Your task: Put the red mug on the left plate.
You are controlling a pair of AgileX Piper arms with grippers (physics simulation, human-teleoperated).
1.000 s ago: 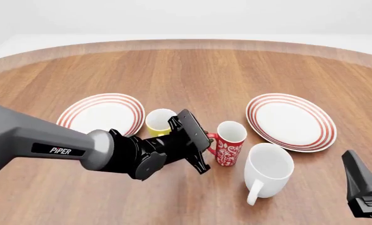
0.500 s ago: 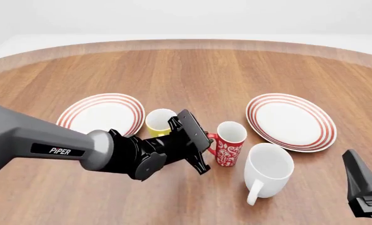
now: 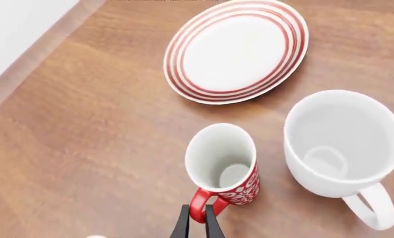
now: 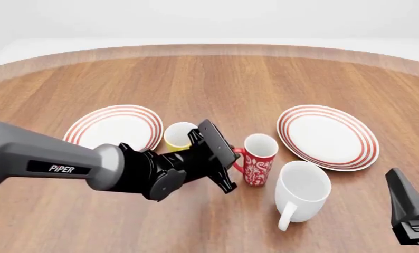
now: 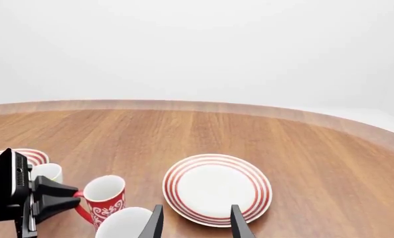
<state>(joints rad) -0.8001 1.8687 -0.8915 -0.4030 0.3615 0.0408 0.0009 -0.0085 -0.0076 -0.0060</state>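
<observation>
The red mug with its white floral pattern stands upright between the yellow mug and the white mug. My left gripper is shut on its red handle. In the left wrist view the two fingers pinch the handle below the mug. The left plate, white with red rings, lies to the left behind my left arm, which covers its near edge. My right gripper rests at the near right, open and empty. The red mug also shows in the right wrist view.
The second ringed plate lies to the right of the mugs, and also shows in the wrist views. The white mug stands close beside the red mug. The yellow mug sits against the left plate's right rim.
My left gripper and the red mug have shifted very slightly upward. The right arm has not moved.
</observation>
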